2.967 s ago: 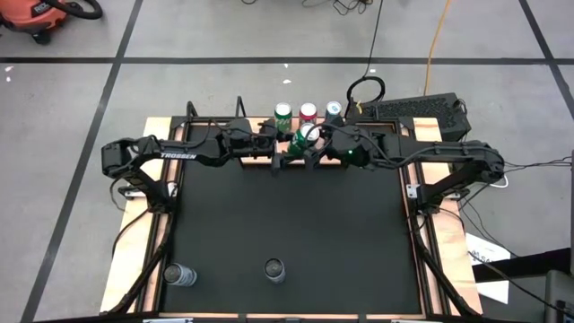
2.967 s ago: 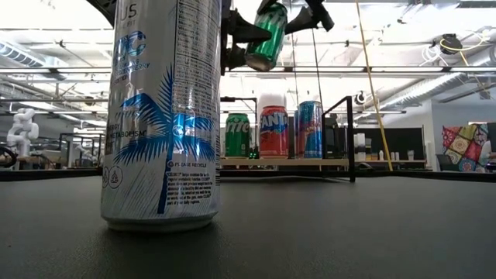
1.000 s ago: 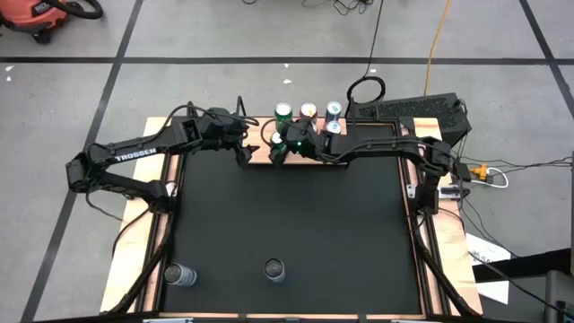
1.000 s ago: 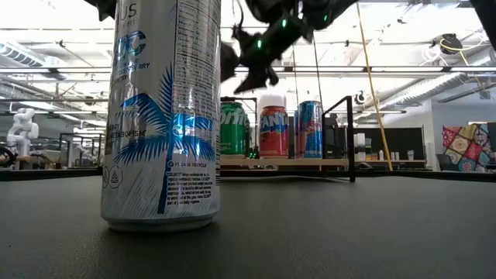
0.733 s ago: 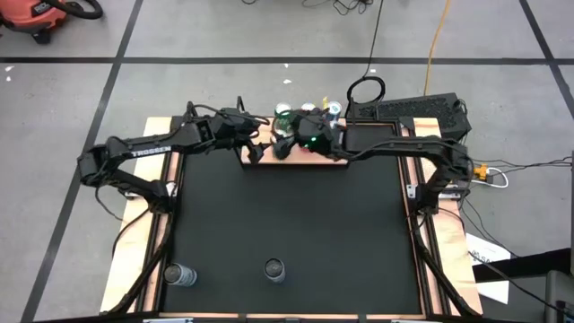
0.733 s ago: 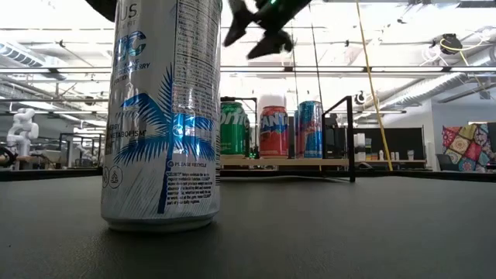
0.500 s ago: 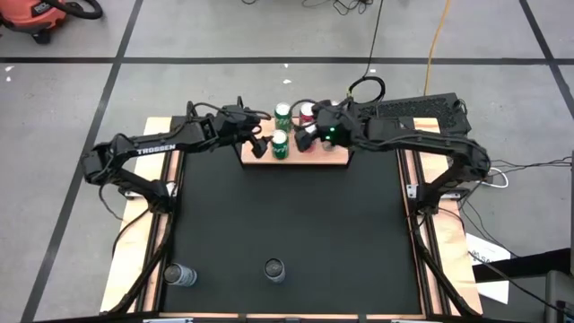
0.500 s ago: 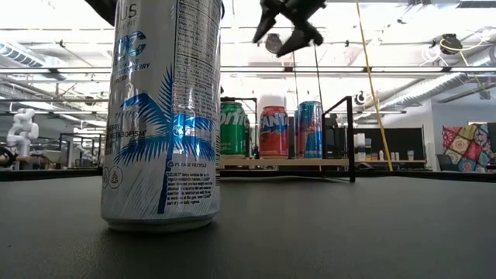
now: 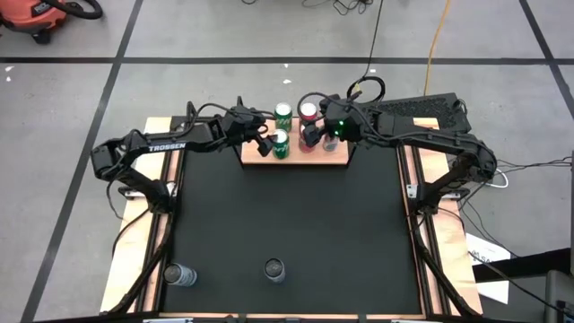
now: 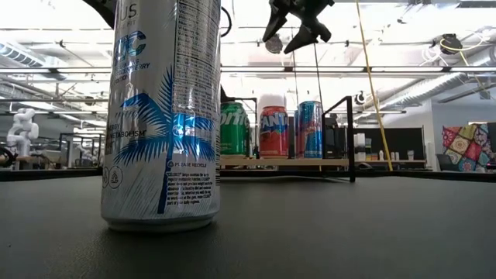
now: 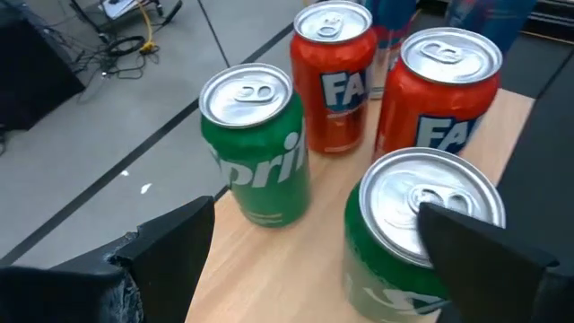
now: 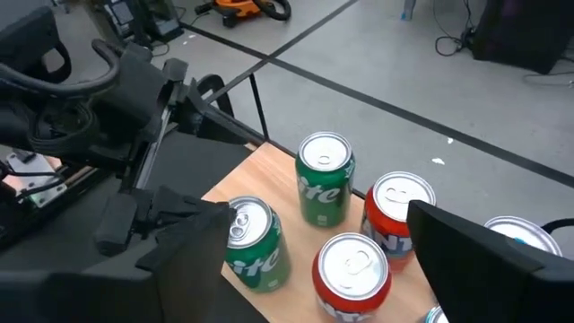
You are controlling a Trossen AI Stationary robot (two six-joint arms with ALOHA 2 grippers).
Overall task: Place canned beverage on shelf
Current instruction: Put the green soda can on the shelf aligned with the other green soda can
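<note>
Light-wood shelf is sitting at the table's far edge, carrying the green can upright at its front-left, beside red cans. Left gripper is hovering just left of that can, fingers spread, empty. Right gripper is hanging above the shelf, fingers parted, grasping nothing.
</note>
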